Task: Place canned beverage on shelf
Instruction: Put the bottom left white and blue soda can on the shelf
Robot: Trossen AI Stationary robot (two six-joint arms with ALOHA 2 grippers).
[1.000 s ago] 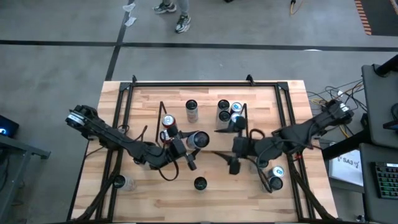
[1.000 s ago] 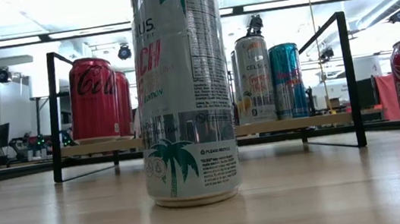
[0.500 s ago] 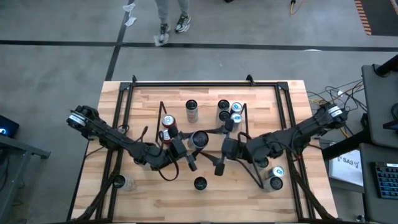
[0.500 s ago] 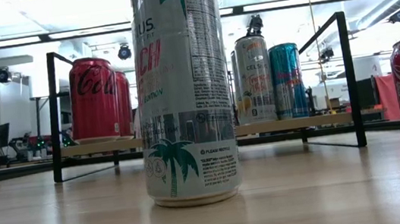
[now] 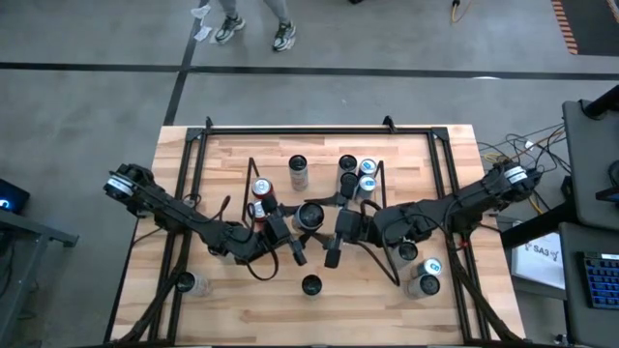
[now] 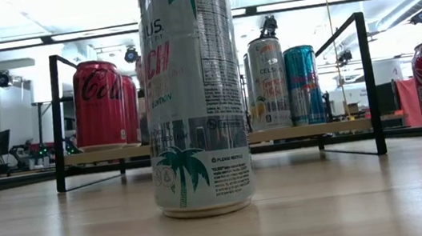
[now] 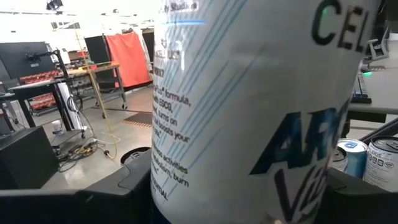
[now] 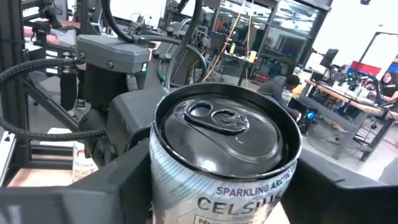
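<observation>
From above: light wood table (image 5: 232, 300) on grey floor, left gripper (image 5: 302, 224) clamped on a Celsius can (image 5: 310, 216) beside the shelf (image 5: 319, 159); right gripper (image 5: 338, 232) astride the same can, grip uncertain. Low view: bright workshop behind. Wrist views: desks, red cloth.

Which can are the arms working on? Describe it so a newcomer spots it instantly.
Start at the shelf, the low black wire rack mid-table. Just off its front edge, both hands meet at one white Celsius can: the left hand grips it, the right hand flanks it. It is the only can held between fingers; the others stand free.
</observation>
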